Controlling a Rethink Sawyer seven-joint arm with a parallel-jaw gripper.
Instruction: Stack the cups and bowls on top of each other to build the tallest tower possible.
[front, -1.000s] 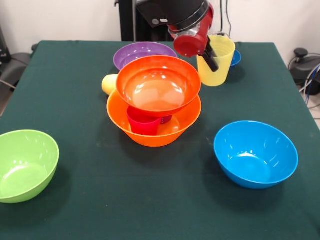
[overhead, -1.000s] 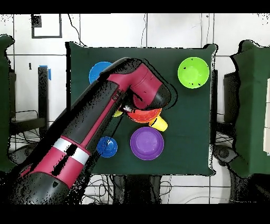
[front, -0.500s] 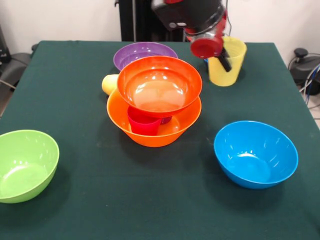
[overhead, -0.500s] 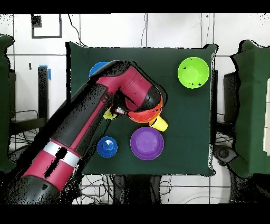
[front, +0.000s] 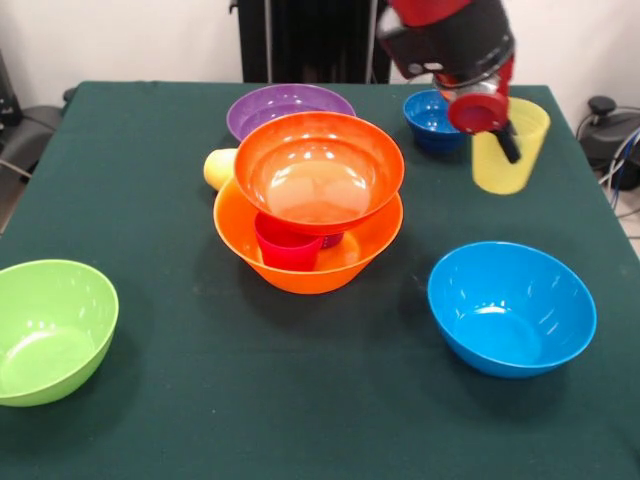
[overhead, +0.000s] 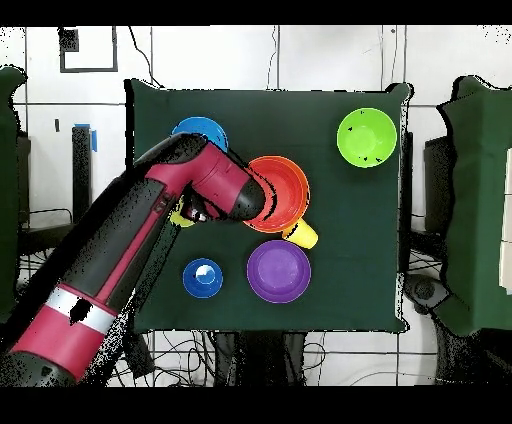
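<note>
gripper (front: 508, 140) | clamped on yellow cup (front: 507, 150) rim (cup hanging below) | right of tower (front: 310, 215)

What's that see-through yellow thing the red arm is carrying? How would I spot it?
Start at the tower of orange bowls in the middle of the green table, then look to the picture's right in the front view. The pale yellow cup hangs from the gripper, behind the light blue bowl. It alone is tall, narrow and translucent.
</note>
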